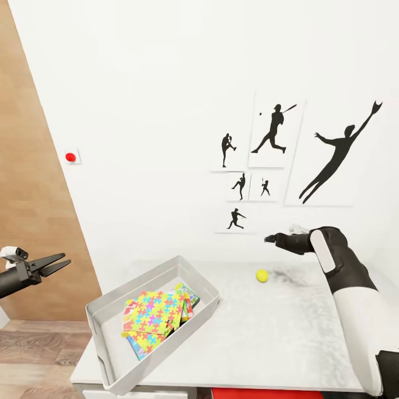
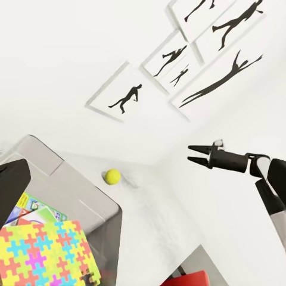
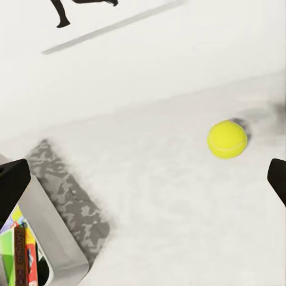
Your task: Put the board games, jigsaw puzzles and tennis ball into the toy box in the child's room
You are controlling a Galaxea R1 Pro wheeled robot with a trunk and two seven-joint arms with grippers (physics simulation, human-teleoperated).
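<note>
The light-grey toy box (image 1: pixel 145 279) stands on the table (image 1: pixel 266 332) at its left end. Inside lies a jigsaw puzzle (image 1: pixel 152 313) on top of other flat boxes, with a green-edged board game (image 1: pixel 189 299) peeking out beside it. The tennis ball (image 1: pixel 262 275) rests on the table to the right of the box, apart from it. My right gripper (image 1: pixel 267 239) hangs open above and short of the ball; in the right wrist view the ball (image 3: pixel 227 139) lies ahead between the spread fingers. My left gripper (image 1: pixel 64 261) is open and empty, off the table's left side.
Black baseball-player silhouette pictures (image 1: pixel 275 130) hang on the white wall behind the table. A red button (image 1: pixel 70 157) sits on the wall at left, beside a wood panel (image 1: pixel 27 194). Wood-plank floor (image 1: pixel 33 343) lies left of the table. Something red (image 1: pixel 260 394) shows under the table's front edge.
</note>
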